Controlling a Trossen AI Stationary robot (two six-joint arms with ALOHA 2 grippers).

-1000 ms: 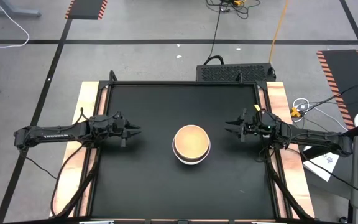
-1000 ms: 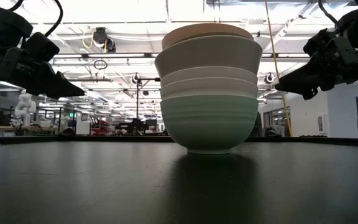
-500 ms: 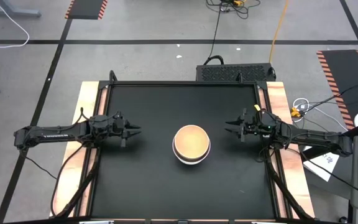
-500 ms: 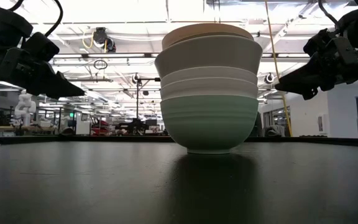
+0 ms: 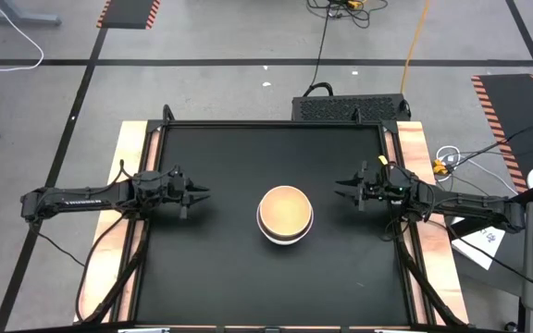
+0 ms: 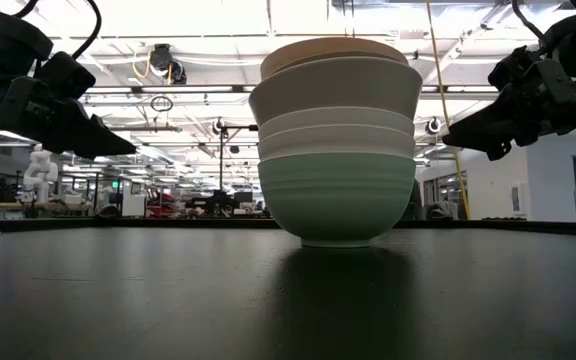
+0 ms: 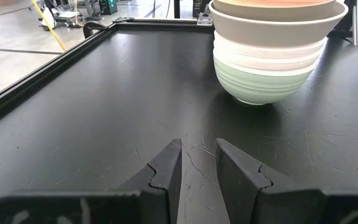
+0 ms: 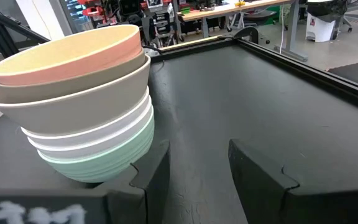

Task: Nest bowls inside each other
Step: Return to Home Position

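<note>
Standing between the two grippers, the stack of bowls [image 5: 285, 215] rests on the black table [image 5: 211, 268], ahead but off to one side of both sets of fingertips and well apart from each. From the side, the mint green bowl [image 6: 336, 200] sits at the bottom, touching the tabletop. Two white bowls [image 6: 336, 135] are nested in it with only their rims showing. Above them comes the wider grey bowl [image 6: 333, 85], and the peach bowl [image 8: 73, 53] sits on top, slightly tilted. From above, the top bowl's inside looks beige-tan; whether another bowl lies in it cannot be told.

The left gripper [image 5: 200, 194] hovers above the table and points roughly toward the stack. Its fingers [image 7: 166, 171] have a narrow gap between them and hold nothing. The right gripper [image 5: 340, 191] faces the stack from the opposite side, also raised off the table. Its fingers [image 8: 151, 168] are spread wider and are empty as well. The stack is nearer to the right gripper than to the left one.
</note>
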